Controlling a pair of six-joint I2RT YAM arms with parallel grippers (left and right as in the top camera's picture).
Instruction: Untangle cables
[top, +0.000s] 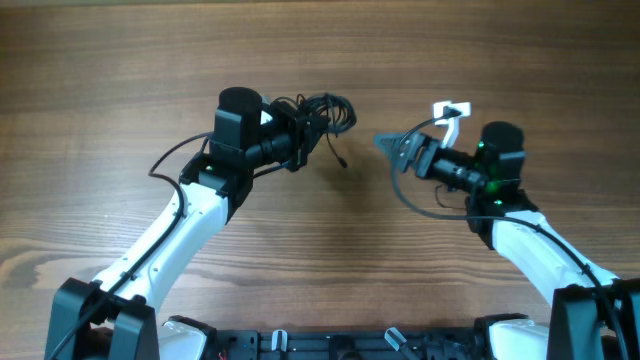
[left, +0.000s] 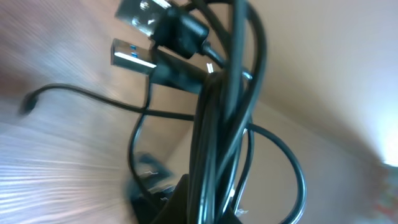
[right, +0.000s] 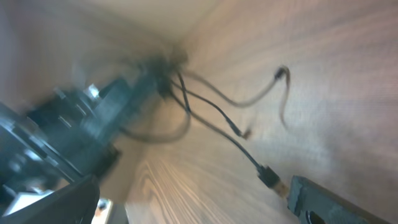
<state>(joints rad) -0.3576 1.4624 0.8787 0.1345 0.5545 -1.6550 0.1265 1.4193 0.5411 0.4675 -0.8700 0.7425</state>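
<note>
The cables (top: 325, 110) are a bunch of thin black cords held off the table at the back centre. My left gripper (top: 300, 135) is shut on them. In the left wrist view the cords (left: 217, 124) run up out of the jaws (left: 217, 208), with two USB plugs (left: 134, 55) at the top. One loose end (top: 343, 162) hangs down toward the table. My right gripper (top: 393, 150) is open and empty, to the right of the bunch. In the right wrist view its jaws (right: 186, 196) are wide apart, and a hanging plug (right: 268, 176) is close to the right finger.
The wooden table (top: 320, 260) fills the view. A small white part (top: 450, 108) sits on the right arm with its thin cable looping beside the wrist. The blurred left arm (right: 81, 124) shows in the right wrist view.
</note>
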